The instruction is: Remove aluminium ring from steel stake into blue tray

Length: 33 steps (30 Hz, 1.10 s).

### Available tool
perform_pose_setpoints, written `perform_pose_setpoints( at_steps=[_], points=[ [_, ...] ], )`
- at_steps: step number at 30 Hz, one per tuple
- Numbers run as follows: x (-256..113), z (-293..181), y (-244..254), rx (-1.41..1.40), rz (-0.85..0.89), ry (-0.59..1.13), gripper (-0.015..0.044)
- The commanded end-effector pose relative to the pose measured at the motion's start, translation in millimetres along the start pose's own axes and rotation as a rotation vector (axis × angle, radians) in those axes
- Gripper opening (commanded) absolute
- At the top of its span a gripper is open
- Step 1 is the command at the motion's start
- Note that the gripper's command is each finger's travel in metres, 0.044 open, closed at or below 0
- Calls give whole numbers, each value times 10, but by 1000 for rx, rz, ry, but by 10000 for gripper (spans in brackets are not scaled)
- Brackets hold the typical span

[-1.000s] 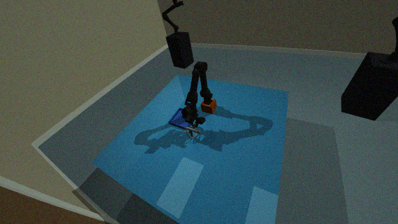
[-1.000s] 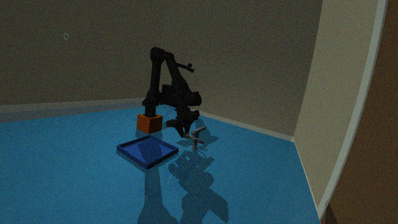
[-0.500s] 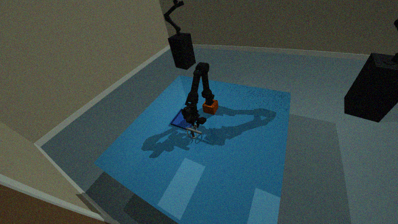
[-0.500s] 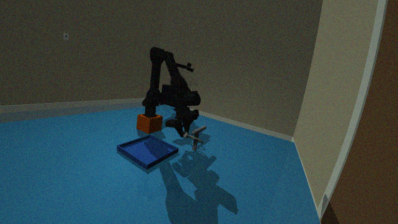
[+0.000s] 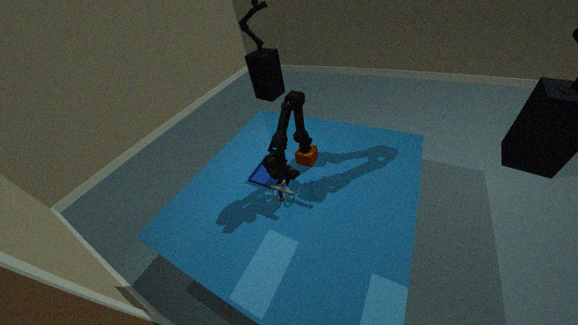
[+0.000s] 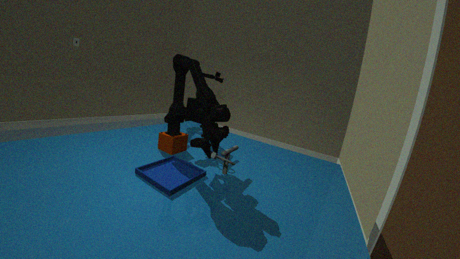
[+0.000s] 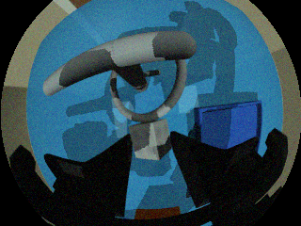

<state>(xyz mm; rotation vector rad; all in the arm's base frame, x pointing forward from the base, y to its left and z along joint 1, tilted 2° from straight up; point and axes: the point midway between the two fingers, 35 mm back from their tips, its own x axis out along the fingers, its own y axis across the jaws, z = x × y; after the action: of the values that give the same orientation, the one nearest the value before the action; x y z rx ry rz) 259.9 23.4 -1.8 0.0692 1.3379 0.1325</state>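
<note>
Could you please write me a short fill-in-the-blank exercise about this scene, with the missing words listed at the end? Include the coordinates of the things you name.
1. The gripper [image 5: 281, 180] [image 6: 212, 156] [image 7: 150, 137] is closed on the welded ____ of the ring [image 5: 272, 195] [image 6: 226, 160] [image 7: 182, 87].
2. The ring still has to come off the ____, whose cross-bar [image 5: 283, 189] [image 6: 231, 150] [image 7: 132, 49] is pale grey.
3. The tray [image 5: 255, 171] [image 6: 152, 183] [image 7: 228, 104] is coloured ____.
4. The arm's base block [image 5: 305, 159] [image 6: 172, 143] is coloured ____.

Missing words: tab; stake; blue; orange.
</note>
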Motion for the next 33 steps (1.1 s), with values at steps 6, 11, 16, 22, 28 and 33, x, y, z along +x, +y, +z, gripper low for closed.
perform_pose_setpoints(
  at_steps=[6, 11, 16, 22, 28, 33],
  points=[
    [-22, 42, 1, -3, 7, -10, 0],
    [-56, 55, -37, 4, 35, -7, 0],
    [-62, 57, -43, 5, 39, -7, 0],
    [-62, 57, -43, 5, 39, -7, 0],
    [-93, 62, -66, 10, 48, -20, 0],
    [-107, 65, -74, 10, 50, -23, 0]
  ],
)
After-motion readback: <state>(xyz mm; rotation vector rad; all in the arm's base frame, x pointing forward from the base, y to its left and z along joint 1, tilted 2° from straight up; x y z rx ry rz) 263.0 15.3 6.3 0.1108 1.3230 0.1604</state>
